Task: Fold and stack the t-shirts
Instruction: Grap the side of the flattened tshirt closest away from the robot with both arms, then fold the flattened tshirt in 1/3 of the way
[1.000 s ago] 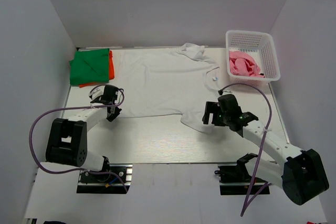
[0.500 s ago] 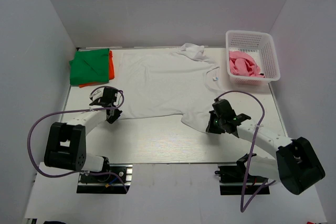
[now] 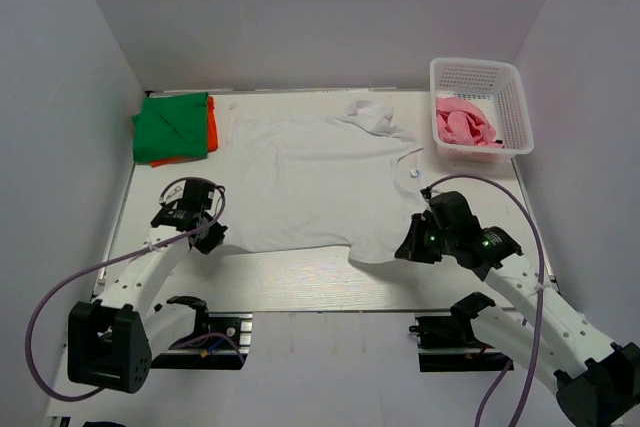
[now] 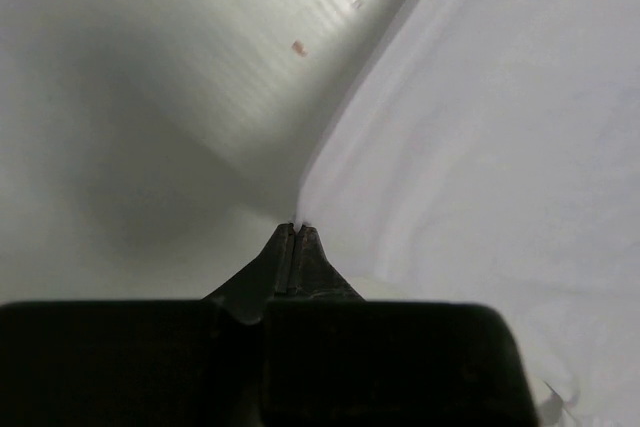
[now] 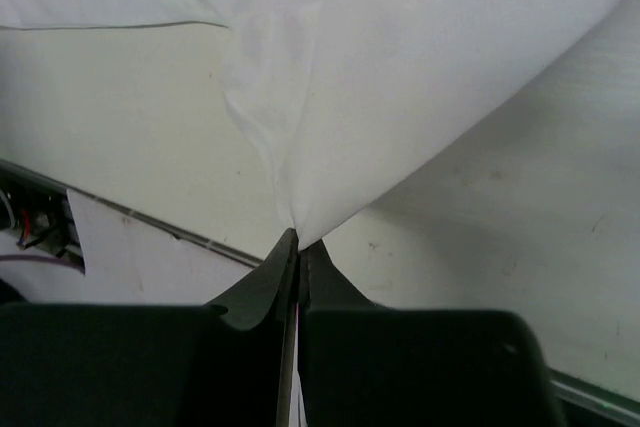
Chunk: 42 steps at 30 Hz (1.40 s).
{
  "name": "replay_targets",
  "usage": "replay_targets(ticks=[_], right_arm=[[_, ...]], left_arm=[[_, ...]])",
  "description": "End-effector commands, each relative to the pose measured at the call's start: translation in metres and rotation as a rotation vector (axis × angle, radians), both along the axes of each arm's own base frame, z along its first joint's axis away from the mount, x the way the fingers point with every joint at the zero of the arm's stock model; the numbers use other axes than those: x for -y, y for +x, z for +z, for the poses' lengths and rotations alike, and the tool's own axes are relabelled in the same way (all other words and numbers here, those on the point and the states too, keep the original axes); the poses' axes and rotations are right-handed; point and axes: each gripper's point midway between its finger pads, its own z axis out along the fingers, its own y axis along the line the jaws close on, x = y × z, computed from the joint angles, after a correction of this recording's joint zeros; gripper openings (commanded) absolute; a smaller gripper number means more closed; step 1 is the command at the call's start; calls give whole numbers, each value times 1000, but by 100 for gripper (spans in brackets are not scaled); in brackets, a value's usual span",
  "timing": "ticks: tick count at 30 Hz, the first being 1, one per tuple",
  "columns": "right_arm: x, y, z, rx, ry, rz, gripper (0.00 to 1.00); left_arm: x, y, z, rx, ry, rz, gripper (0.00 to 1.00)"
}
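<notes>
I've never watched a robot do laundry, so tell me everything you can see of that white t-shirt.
The white t-shirt is plain, soft-looking cloth, spread mostly flat across the table, lightly wrinkled. One sleeve is bunched at the far edge; a small tag shows near its right side. The left arm's fingers are shut on its near-left corner and the right arm's fingers on its near-right corner, each pulling the cloth into a peak.

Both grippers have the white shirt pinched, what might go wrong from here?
1. The left gripper and right gripper each pinch the white shirt only at its very edge with the fingertips, so the cloth may slip out during a fold.
2. The far sleeve lies bunched, so it may get folded in crumpled.
</notes>
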Motion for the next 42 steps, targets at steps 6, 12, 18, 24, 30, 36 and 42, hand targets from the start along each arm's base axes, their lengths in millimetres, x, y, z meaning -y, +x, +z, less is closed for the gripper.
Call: replay_targets(ticks=[6, 12, 18, 24, 30, 36, 42], right_arm=[[0, 15, 17, 86, 15, -41, 0], [3, 60, 34, 183, -22, -162, 0], [0, 103, 58, 291, -9, -216, 0], [10, 144, 76, 367, -45, -281, 0], [9, 178, 84, 398, -57, -266, 0], [5, 216, 81, 389, -46, -249, 0], [5, 254, 58, 343, -68, -245, 0]], left_arm=[[-2, -16, 10, -7, -16, 26, 0], [-5, 12, 28, 80, -11, 58, 0], [-15, 39, 41, 90, 56, 109, 0], [-20, 70, 45, 55, 105, 135, 0], [-25, 92, 46, 42, 117, 156, 0], [-29, 121, 47, 51, 127, 171, 0], [-31, 156, 40, 63, 150, 153, 0]])
